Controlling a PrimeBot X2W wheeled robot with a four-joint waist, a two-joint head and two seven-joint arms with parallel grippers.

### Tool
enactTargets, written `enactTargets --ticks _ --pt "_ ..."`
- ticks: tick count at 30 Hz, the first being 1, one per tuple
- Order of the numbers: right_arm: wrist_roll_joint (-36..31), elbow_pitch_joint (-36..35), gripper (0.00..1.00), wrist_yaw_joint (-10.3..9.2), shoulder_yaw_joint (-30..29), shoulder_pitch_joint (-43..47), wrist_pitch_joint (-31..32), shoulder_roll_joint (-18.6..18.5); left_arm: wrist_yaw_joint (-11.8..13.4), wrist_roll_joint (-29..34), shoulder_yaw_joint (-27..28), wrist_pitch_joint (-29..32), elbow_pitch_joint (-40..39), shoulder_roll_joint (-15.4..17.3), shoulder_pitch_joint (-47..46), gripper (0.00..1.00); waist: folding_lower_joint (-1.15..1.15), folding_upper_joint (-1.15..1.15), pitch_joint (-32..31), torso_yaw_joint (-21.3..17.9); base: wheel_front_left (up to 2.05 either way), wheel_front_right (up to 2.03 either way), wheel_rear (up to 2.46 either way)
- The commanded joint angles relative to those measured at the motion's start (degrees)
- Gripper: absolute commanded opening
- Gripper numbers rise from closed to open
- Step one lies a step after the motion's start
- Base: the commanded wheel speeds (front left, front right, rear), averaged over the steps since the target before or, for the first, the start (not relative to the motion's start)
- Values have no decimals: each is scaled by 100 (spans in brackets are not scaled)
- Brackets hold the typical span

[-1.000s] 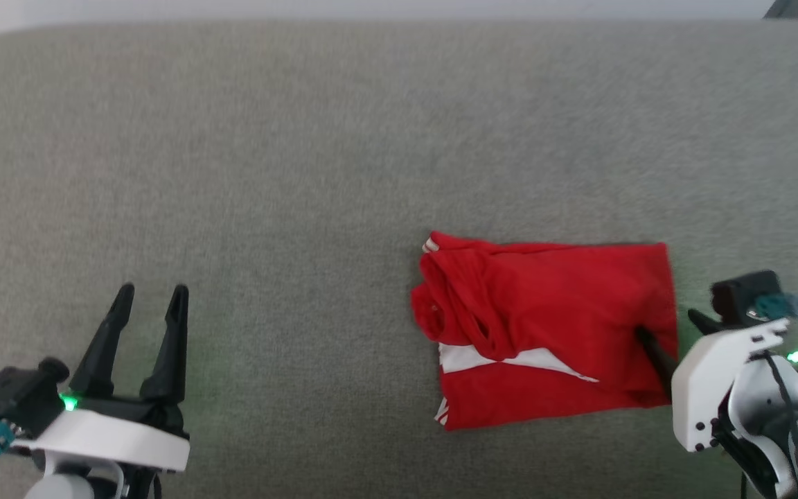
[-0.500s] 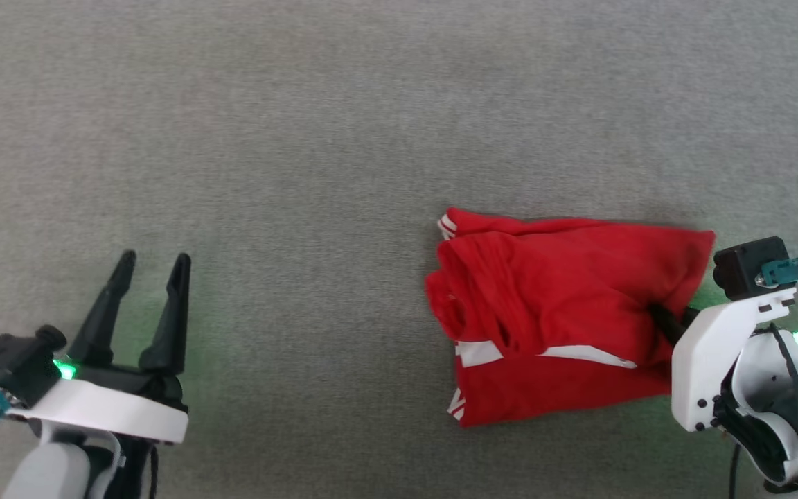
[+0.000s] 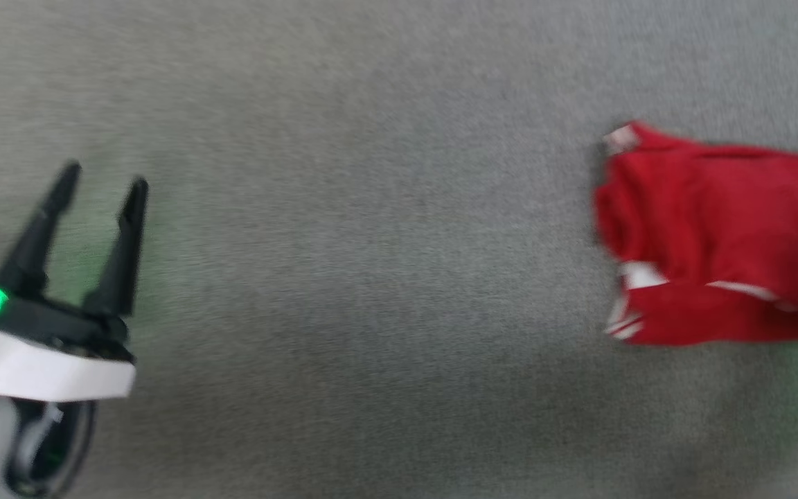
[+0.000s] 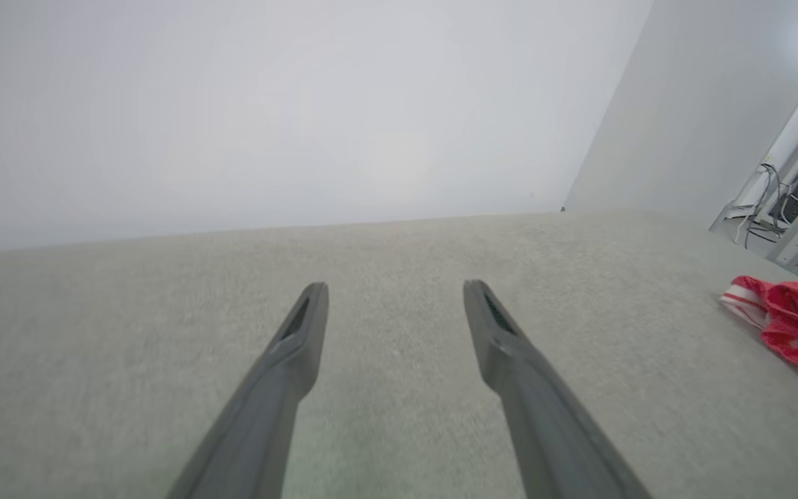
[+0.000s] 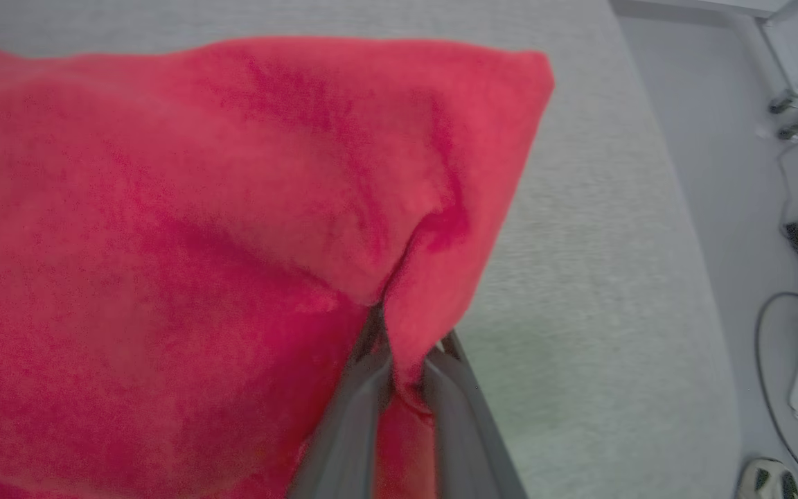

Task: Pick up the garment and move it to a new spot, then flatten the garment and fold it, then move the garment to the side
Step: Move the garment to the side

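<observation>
Cloth bunches between the two dark fingers of the right gripper (image 5: 404, 353), which are drawn nearly together and pinch a fold near one corner of the garment (image 5: 198, 242), a red shirt on a grey, felt-like surface (image 5: 579, 277). From the head camera, in a blurred frame, the shirt sits at the far right, crumpled and running out of the picture, with a white panel and striped trim showing along its left side. The left gripper (image 3: 104, 174) hovers at the lower left of that view, well apart from the garment, its fingers spread wide. Its own wrist camera shows both fingers above the grey surface, a pale wall (image 4: 233, 104) beyond and a bit of the red cloth at the right edge. Cables (image 5: 787, 298) trail on the floor beside the surface in the right wrist view.
</observation>
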Motion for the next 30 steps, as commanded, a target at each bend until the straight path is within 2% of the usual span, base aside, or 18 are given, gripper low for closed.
enactTargets --ticks 1,8,14,20,25,26,27,30 --pt "-70 2 0 -15 -82 -141 -77 -26 12 -4 11 -30 -69 96 -143 100 0 0 351 -310 0 0 0" --pt "-527 262 0 -15 -1155 -834 -637 75 12 -26 -104 -30 -559 787 -814 100 0 0 1013 -559 0 0 0" --pt "-879 712 0 -16 -1741 -1644 -1132 79 12 -59 -144 -30 -868 1138 -1248 100 0 0 1400 -552 0 0 0" --pt "-1336 1348 0 -16 -2002 -2376 -1655 86 12 -105 -133 -30 -1030 1302 -1403 100 0 0 1632 -481 0 0 0" --pt "-1696 1695 2 -15 -1965 -2594 -1930 126 12 -117 -88 -30 -955 1251 -1311 100 0 0 1619 -424 0 0 0" --pt "-1764 1751 33 -15 -1940 -2607 -1989 116 12 -113 -74 -30 -938 1232 -1285 100 0 0 1591 -417 0 0 0" --pt "-1865 1825 100 -15 -1883 -2590 -2041 59 12 -106 -75 -30 -919 1195 -1258 100 0 0 1551 -402 0 0 0" --pt "-2038 1884 100 -15 -1750 -2449 -2266 -40 12 -90 -73 -30 -844 1068 -1160 100 0 0 1348 -353 0 0 0"
